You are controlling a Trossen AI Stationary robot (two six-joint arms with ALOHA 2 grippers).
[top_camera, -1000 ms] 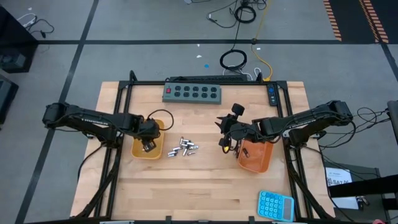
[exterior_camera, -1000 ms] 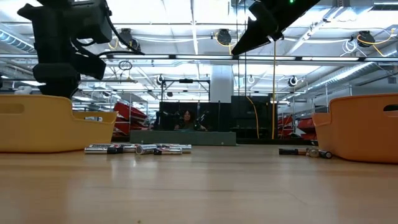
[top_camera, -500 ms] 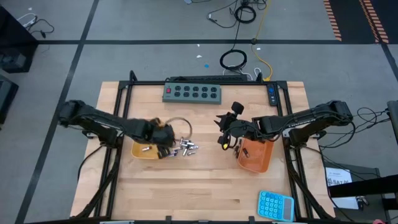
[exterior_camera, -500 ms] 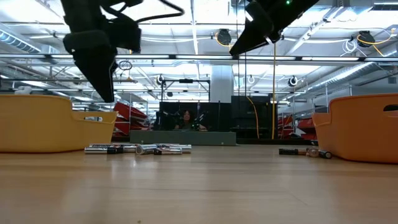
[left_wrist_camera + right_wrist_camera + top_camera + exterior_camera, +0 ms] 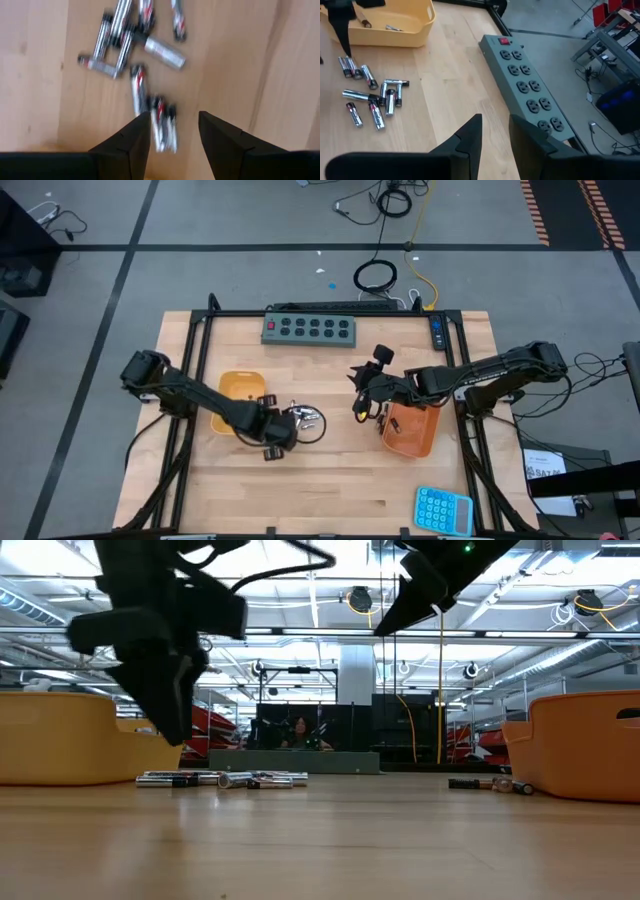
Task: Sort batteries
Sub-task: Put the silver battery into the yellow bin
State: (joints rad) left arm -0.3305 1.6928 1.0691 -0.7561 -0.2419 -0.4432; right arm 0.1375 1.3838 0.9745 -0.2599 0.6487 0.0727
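Observation:
A heap of small silver and dark batteries (image 5: 303, 417) lies flat on the wooden table between a yellow tray (image 5: 240, 388) and an orange tray (image 5: 412, 432). The heap also shows in the low view (image 5: 222, 779), the left wrist view (image 5: 131, 45) and the right wrist view (image 5: 369, 95). My left gripper (image 5: 276, 432) (image 5: 172, 131) is open and hovers just above the heap's near end, with two batteries (image 5: 163, 125) below the gap between its fingers. My right gripper (image 5: 360, 406) (image 5: 495, 125) is open, empty and raised beside the orange tray. A few more batteries (image 5: 492, 783) lie by that tray.
A grey power strip (image 5: 310, 329) lies along the table's far edge. A blue calculator (image 5: 443, 510) sits at the near right corner. The yellow tray (image 5: 395, 22) holds a few batteries. Bare wood stretches along the near side.
My left gripper has swung from over the yellow tray toward the table's right and near edge, coming over the heap of batteries. The heap has not moved.

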